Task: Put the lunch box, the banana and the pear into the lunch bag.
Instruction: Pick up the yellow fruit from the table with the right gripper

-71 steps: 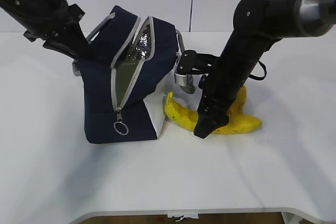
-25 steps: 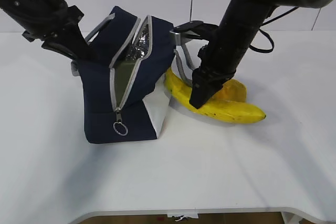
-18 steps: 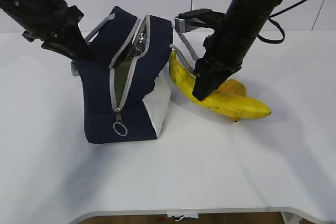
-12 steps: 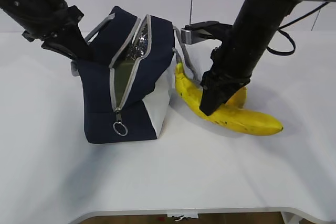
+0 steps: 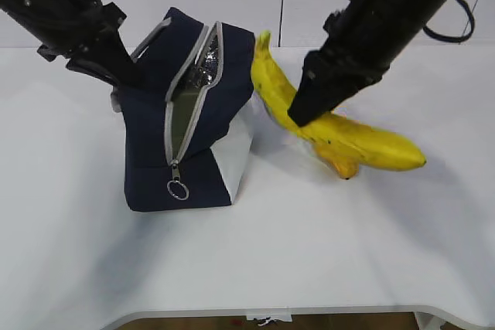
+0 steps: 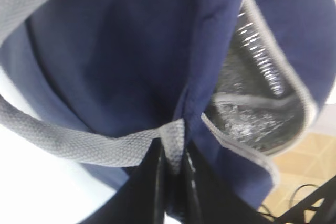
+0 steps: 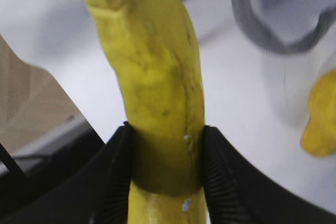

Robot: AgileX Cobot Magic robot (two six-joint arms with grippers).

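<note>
The navy lunch bag (image 5: 147,160) stands tilted on the white table with its zipper open. The green lid of the lunch box (image 5: 182,120) shows inside the opening. My left gripper (image 5: 117,86) is shut on the bag's grey webbing handle (image 6: 84,142), pinched between the fingers (image 6: 153,182) at the bag's far side. My right gripper (image 5: 300,113) is shut around the middle of the banana (image 5: 363,144), which hangs above the table with its stem end up beside the bag's top. The pear (image 5: 343,166) peeks out from under the banana and also shows in the right wrist view as the pear (image 7: 320,124).
The bag's second grey handle (image 7: 278,24) loops near the banana's stem end. A ring pull (image 5: 179,189) hangs at the low end of the zipper. The white table (image 5: 309,253) ends in an edge close to the camera. The silver lining (image 6: 252,108) shows inside the bag.
My right gripper has lifted the banana off the table, up and to the right, its stem end now beside the bag's top. The left gripper and the bag have held still.
</note>
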